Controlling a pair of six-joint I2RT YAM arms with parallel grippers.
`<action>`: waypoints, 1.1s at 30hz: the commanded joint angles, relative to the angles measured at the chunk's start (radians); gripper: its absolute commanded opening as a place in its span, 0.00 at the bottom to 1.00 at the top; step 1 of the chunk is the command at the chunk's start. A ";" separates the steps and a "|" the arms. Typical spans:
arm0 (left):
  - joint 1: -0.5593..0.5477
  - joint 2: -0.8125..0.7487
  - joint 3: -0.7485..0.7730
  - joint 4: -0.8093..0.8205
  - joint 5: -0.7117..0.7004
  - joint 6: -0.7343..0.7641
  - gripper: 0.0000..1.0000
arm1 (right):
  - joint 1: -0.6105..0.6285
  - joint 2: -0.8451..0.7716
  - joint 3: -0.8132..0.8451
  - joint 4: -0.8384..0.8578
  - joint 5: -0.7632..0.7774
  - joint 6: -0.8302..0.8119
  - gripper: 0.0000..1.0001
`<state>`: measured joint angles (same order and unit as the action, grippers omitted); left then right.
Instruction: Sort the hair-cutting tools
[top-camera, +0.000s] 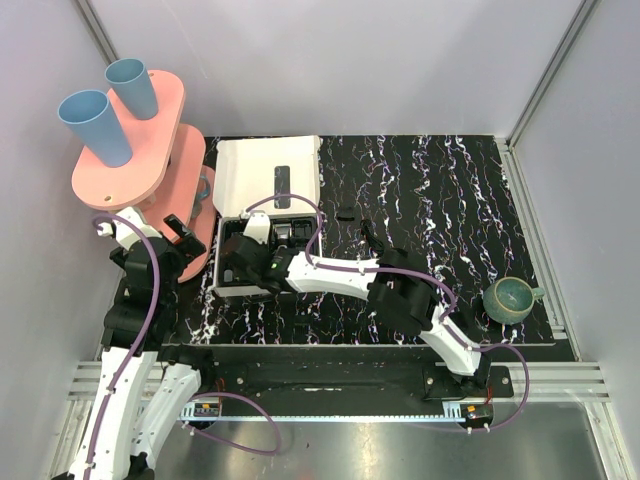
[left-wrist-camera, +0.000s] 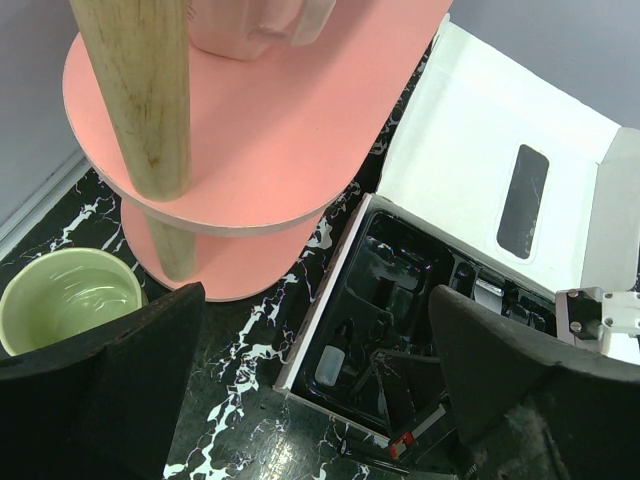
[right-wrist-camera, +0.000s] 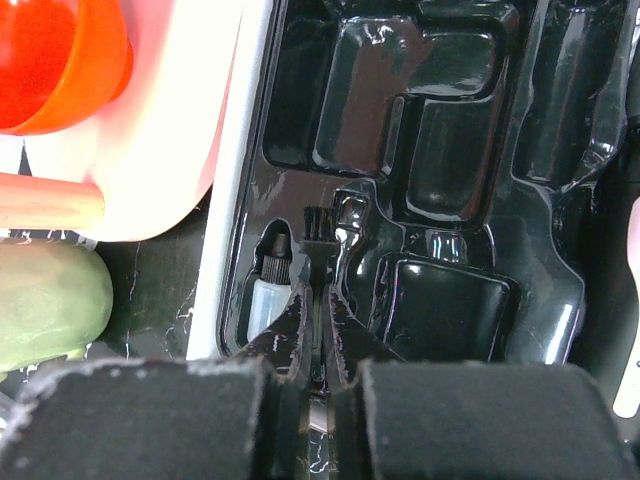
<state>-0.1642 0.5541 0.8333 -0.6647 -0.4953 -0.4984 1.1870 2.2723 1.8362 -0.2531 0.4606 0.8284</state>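
Two arms stood at the near edge of a desk (top-camera: 450, 200) whose black top was veined with white and purple, with pale grey walls closing it in on three sides. The right end effector (right-wrist-camera: 315, 300) was pinched tight on the handle of a small black brush (right-wrist-camera: 315, 235). It held the brush bristles-forward over the black moulded tray (right-wrist-camera: 450, 150), just beside a small clear bottle (right-wrist-camera: 262, 305) lying in a slot there. Whether the bristles touched the tray I could not tell. The left end effector (left-wrist-camera: 315, 300) hung with its padded fingers (left-wrist-camera: 150, 350) spread wide, holding nothing, beside the tray's left edge.

The tray sat in a white box (left-wrist-camera: 470, 150) whose lid lay folded back. On the lid was a dark oblong patch (left-wrist-camera: 522, 200), but I could not tell if it carried any print. One small black piece (top-camera: 347, 215) lay loose on the desk to the right of the box. At the left stood a pink three-tier stand (top-camera: 130, 150) on a wooden post (left-wrist-camera: 140, 90), with two blue cups (top-camera: 95, 125) on its upper tier. A green bowl (left-wrist-camera: 65, 295) sat by its foot, and a dark teal bowl (top-camera: 508, 298) was far off to the right.
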 joint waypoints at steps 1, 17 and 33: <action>0.005 0.004 0.026 0.010 -0.029 -0.002 0.99 | 0.016 0.009 0.038 -0.020 0.058 0.018 0.00; 0.005 0.004 0.026 0.010 -0.034 -0.002 0.99 | 0.017 0.065 0.116 -0.124 0.067 0.044 0.00; 0.005 0.006 0.026 0.010 -0.032 -0.002 0.99 | 0.017 0.093 0.176 -0.167 0.064 0.026 0.27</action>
<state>-0.1642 0.5541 0.8333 -0.6651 -0.5026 -0.4984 1.1969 2.3543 1.9755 -0.3893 0.4866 0.8612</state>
